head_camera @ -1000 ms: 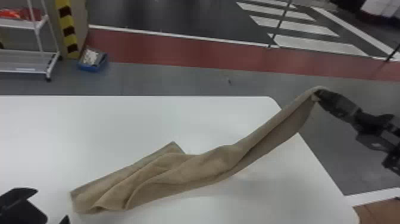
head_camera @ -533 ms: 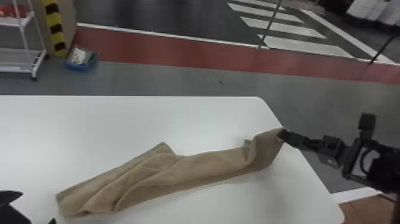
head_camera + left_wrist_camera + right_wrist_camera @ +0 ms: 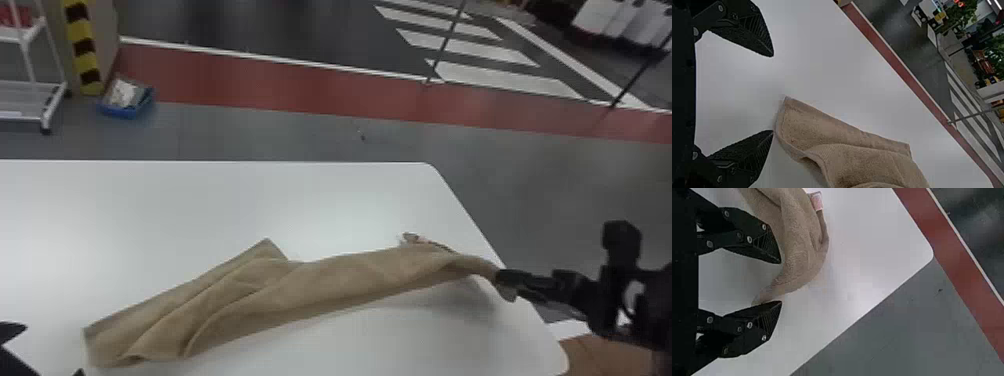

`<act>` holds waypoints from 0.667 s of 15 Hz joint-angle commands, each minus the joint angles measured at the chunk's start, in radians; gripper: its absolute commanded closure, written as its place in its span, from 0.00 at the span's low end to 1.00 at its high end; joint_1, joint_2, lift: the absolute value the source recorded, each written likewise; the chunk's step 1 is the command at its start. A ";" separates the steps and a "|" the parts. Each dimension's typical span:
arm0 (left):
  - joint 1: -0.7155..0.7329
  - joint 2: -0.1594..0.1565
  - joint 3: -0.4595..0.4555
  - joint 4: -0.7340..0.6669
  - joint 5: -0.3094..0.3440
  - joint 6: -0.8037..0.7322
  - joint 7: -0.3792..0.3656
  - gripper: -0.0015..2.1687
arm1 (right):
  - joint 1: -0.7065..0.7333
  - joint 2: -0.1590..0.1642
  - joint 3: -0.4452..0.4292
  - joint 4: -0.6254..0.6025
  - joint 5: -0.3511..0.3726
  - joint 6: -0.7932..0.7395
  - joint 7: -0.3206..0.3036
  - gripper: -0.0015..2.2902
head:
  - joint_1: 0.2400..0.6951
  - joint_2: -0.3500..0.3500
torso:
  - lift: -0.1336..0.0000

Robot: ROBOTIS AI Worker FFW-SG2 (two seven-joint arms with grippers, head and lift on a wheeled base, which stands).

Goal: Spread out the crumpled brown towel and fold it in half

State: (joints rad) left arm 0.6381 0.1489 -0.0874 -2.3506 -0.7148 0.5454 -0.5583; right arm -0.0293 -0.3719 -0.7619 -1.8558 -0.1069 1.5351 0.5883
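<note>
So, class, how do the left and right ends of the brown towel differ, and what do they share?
The left end is broad, while the right end narrows to a tip. Long folds run along the left end; the right end curves round. The left end lies by the open left gripper, the right end by the open right gripper. Both are the same brown cloth, and neither is spread smooth.

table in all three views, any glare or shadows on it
Head view: a soft bright patch on the white table just beyond the towel, with a faint shadow below the towel's end by the right gripper; left wrist view: a dim, soft-edged shadow beside the towel's edge; right wrist view: a pale glow on the table near its edge.
</note>
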 commanded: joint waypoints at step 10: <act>-0.005 0.001 -0.011 0.005 0.000 0.000 0.000 0.10 | 0.019 -0.033 -0.007 0.050 0.061 -0.428 0.067 0.04 | 1.00 0.00 | 0.07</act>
State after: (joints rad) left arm 0.6332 0.1503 -0.0953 -2.3431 -0.7136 0.5452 -0.5583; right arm 0.0205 -0.4016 -0.8156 -1.8203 -0.0470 1.1559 0.6523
